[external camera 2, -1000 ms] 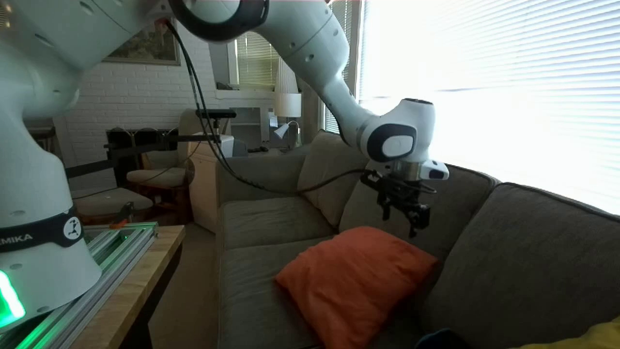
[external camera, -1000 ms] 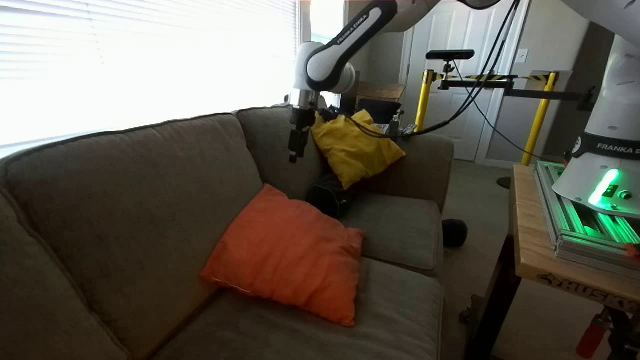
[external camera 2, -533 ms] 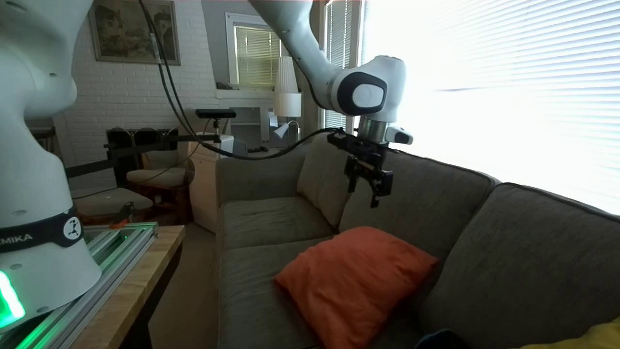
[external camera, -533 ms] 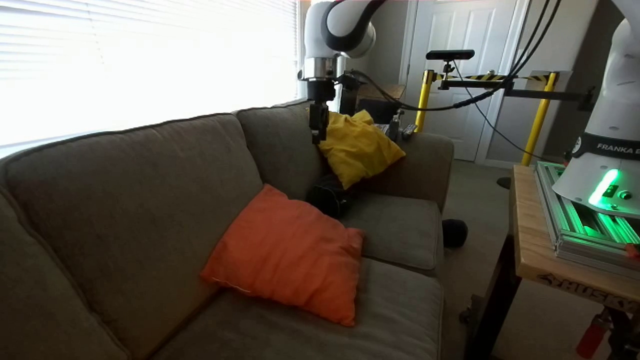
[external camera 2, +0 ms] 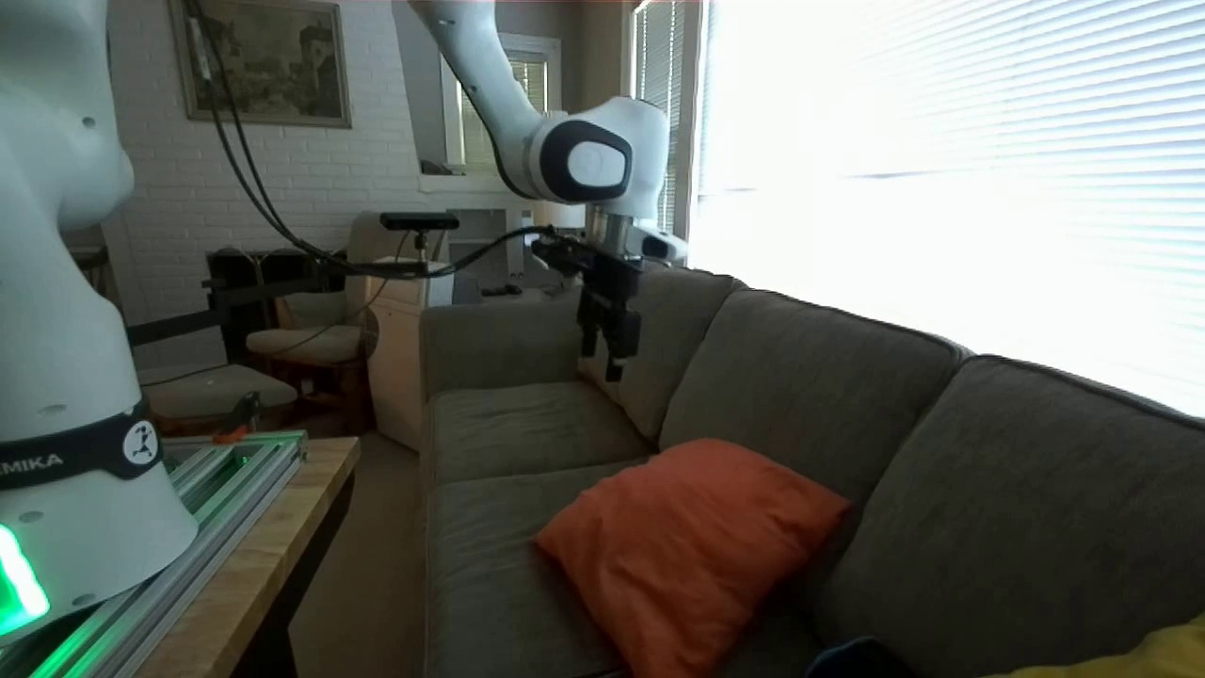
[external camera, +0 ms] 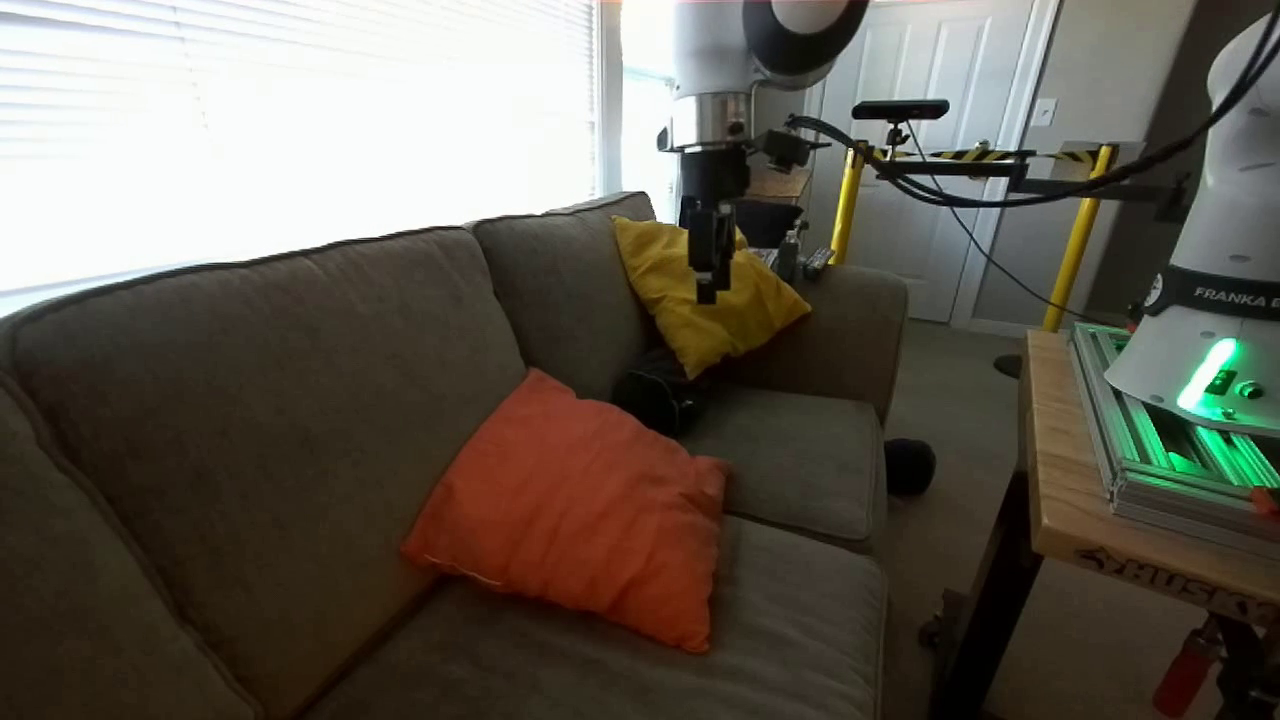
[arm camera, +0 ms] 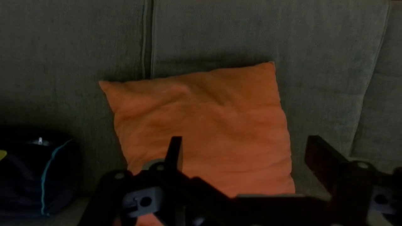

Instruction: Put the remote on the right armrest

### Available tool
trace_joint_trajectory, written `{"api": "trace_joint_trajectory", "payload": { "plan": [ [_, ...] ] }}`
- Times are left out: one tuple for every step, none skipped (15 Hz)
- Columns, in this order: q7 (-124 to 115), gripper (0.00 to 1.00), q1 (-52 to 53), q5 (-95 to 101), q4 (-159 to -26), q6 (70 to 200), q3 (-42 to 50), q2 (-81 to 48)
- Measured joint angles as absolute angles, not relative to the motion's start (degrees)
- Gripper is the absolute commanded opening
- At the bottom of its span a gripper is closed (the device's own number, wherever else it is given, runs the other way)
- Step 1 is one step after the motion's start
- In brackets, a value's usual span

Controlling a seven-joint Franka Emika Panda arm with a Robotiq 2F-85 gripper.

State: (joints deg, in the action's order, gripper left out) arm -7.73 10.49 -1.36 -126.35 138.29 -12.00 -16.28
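You cannot make out the remote. The broad, rounded, grey-brown fabric armrest (external camera: 868,312) ends the matching sofa (external camera: 280,400), with a square yellow cloth cushion (external camera: 752,312) leaning in that corner. A square orange cloth cushion (external camera: 590,510) lies back from the sofa's front edge. Above hangs your black two-fingered gripper (arm camera: 245,141), fingers spread wide.
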Motion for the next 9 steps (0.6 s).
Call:
{"api": "trace_joint_trajectory", "payload": {
  "plan": [
    [-10.15, 1.0, 11.46, -1.4, -129.59, 139.62, -12.09, -14.17],
    [-12.46, 1.0, 12.29, -1.48, -132.78, 141.16, -12.18, -12.03],
    [-14.82, 1.0, 12.91, -1.56, -136.0, 143.15, -12.23, -9.79],
    [-17.45, 1.0, 13.28, -1.56, -139.22, 145.51, -12.23, -7.53],
    [-19.22, 1.0, 13.43, -1.56, -142.1, 147.3, -12.21, -5.38],
    [-20.06, 1.0, 13.44, -1.56, -144.08, 148.19, -12.17, -3.71],
    [-20.41, 1.0, 13.44, -1.56, -145.25, 148.54, -12.08, -2.55],
    [-20.56, 1.0, 13.44, -1.56, -145.74, 148.56, -12.01, -1.96],
    [-20.6, 1.0, 13.44, -1.56, -145.82, 148.56, -11.96, -1.75]
  ]
}}
